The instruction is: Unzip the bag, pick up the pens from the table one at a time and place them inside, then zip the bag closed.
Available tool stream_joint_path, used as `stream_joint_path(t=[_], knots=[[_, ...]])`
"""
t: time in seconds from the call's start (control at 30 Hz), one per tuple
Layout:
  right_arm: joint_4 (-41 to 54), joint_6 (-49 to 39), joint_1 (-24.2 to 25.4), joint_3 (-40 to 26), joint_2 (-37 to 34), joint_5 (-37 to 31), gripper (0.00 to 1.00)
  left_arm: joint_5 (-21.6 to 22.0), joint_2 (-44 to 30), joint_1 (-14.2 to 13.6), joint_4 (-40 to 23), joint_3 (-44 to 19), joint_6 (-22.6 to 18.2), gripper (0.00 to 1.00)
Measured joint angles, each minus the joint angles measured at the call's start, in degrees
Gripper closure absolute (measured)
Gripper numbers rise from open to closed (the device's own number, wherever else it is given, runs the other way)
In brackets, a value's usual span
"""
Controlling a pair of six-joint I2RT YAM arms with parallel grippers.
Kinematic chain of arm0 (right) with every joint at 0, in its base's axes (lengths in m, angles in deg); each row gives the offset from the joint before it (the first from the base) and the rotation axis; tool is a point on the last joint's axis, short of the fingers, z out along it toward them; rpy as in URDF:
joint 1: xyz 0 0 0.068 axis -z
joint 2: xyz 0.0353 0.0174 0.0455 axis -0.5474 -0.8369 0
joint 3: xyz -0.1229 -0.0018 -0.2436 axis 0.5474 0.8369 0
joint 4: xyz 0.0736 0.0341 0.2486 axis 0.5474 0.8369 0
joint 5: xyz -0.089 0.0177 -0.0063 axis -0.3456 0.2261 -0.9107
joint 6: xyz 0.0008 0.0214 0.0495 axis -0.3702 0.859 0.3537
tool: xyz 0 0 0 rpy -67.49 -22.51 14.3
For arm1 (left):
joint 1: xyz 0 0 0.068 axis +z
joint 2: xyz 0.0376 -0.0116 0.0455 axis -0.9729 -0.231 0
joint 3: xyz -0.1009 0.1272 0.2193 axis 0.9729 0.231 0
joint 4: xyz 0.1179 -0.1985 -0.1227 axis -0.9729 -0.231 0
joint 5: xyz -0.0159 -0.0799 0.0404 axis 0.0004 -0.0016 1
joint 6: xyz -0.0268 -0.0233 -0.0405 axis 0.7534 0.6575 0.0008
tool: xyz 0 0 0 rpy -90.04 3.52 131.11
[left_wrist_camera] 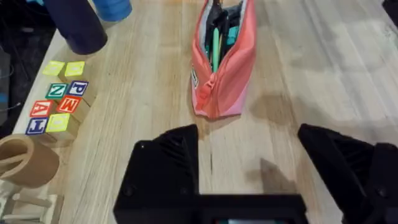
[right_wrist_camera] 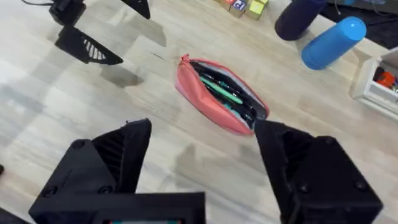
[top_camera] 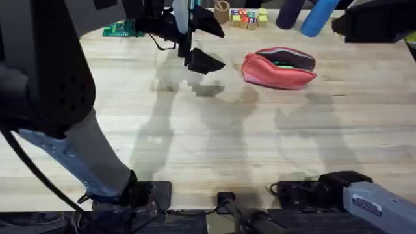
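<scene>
A: Which step is this?

B: By my reading, the last one. The bag (top_camera: 279, 67) lies open in the upper right of the overhead frame, and the green pen (left_wrist_camera: 216, 48) sits inside it with a dark one beside it. I see no pens loose on the table (top_camera: 214, 143). What is left is zipping it closed.

A: And the grippers?

B: Both hold nothing. The left gripper (top_camera: 198, 45) hangs near the top centre of the overhead frame, to the left of the bag and apart from it, jaws spread wide. The right gripper (right_wrist_camera: 205, 162) also has its jaws wide apart, with the bag between and beyond them in its own view.

A: How does the bag lie?

B: Its long axis runs nearly left to right in the overhead frame, tilted slightly, the right end a little lower. The opening faces up and toward the top edge of the frame. In the left wrist view the near end points at that gripper.

A: So what does the next move call for?

B: Probably one gripper pinning an end of the bag while the other finds the zipper pull. The pull sits at the bag's left end, nearest the left gripper.
</scene>
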Motion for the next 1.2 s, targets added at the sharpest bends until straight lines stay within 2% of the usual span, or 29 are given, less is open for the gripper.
stream_joint_path(t=[0.27,0.57,0.63,0.9,1.2], knots=[[-0.6,-1.3,-0.7,0.0,-2.0,0.9,0.006,0.0,0.0,0.0,0.0,0.0,0.0,0.007],[-4.8,-3.0,-7.8,0.0,-12.8,1.0,0.006,0.0,0.0,0.0,0.0,0.0,0.0,0.007],[-7.4,-5.5,-9.5,0.0,-17.2,1.1,0.005,0.0,0.0,0.0,0.0,0.0,0.0,0.007],[-14.4,-11.5,-9.9,0.0,-24.0,1.0,0.005,0.0,0.0,0.0,0.0,0.0,0.0,0.007],[-14.8,-13.1,-9.9,0.0,-29.9,1.0,0.005,0.0,0.0,0.0,0.0,0.0,0.0,0.007]])
